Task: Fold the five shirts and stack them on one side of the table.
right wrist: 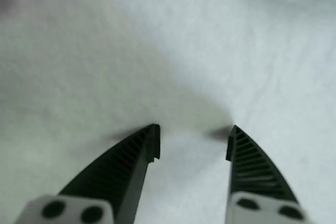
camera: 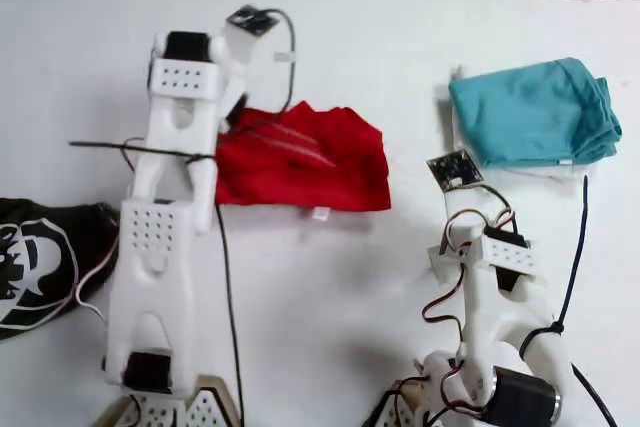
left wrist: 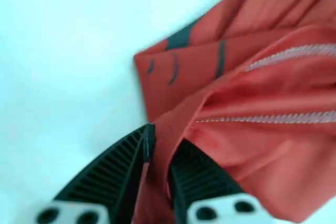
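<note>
From above, the red shirt (camera: 300, 159) lies partly folded near the middle of the table (camera: 330, 287), a little toward 12 o'clock. The left gripper (left wrist: 160, 148) has its fingers pressed onto a fold of cloth at the shirt's 9 o'clock edge. A folded teal shirt (camera: 535, 112) sits at 2 o'clock, a black shirt (camera: 40, 257) lies crumpled at the table's 9 o'clock edge, and the right gripper (right wrist: 191, 132) hangs with fingers spread over bare table, at 7 o'clock of the teal shirt.
</note>
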